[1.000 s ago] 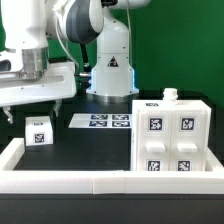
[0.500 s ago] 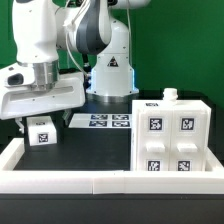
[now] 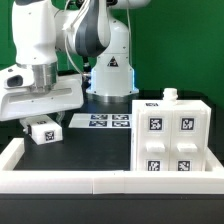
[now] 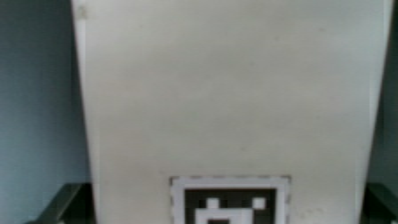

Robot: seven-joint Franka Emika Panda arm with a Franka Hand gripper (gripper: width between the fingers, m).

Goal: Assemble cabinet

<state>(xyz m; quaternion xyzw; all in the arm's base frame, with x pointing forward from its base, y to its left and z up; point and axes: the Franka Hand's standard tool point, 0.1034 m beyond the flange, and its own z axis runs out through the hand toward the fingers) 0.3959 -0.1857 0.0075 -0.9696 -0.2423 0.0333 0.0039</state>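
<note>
The cabinet [image 3: 170, 140], a large white box with several square tags on its front, stands at the exterior view's right with a small white knob [image 3: 172, 95] on top. A small white block with two tags [image 3: 42, 130] sits tilted at the exterior view's left. My gripper [image 3: 42, 121] is directly over it, fingers down its two sides. In the wrist view the block [image 4: 231, 100] fills the frame as a long white piece with a tag at its near end. My gripper [image 4: 228, 205] has a dark finger pressed to each side of it.
The marker board [image 3: 105, 121] lies flat on the dark table in front of the robot base [image 3: 110, 70]. A low white wall [image 3: 100, 180] runs along the front, with a side wall at the exterior view's left [image 3: 10, 152].
My gripper has moved to the exterior view's right and come down over the small white block. The block is now tilted and shifted slightly right. The cabinet has not moved.
</note>
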